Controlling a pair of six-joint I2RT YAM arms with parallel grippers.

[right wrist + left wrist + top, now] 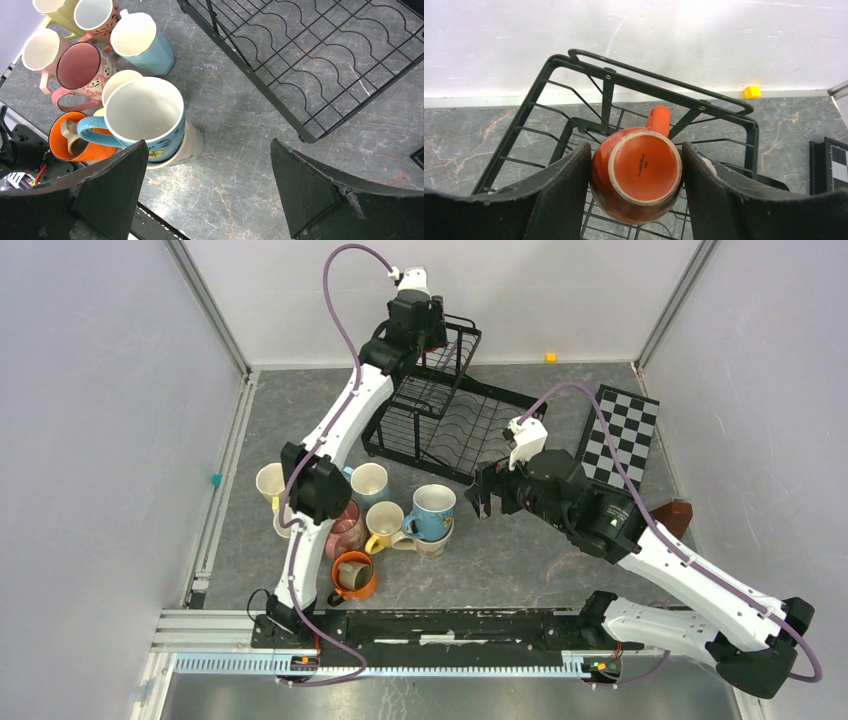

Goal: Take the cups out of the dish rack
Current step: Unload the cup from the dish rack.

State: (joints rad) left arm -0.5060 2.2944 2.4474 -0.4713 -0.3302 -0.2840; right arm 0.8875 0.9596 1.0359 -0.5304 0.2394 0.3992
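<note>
The black wire dish rack [440, 410] stands at the back of the table. My left gripper [418, 328] is over its raised upper basket [651, 80]. In the left wrist view the left gripper [635, 150] is shut on an upside-down orange mug [639, 172], with both fingers against its sides. My right gripper [480, 502] is open and empty, just right of a blue flowered mug [145, 112] that stands inside a cream mug. Other mugs stand grouped left of it: light blue [142, 42], pink [80, 72], orange [67, 142] and cream [272, 480]. The rack's lower tray [310, 60] holds no mugs where I can see it.
A black-and-white checkered board [620, 435] lies right of the rack, with a brown object [675, 515] near it. A small yellow cube [752, 92] sits by the back wall. Walls enclose the table on three sides.
</note>
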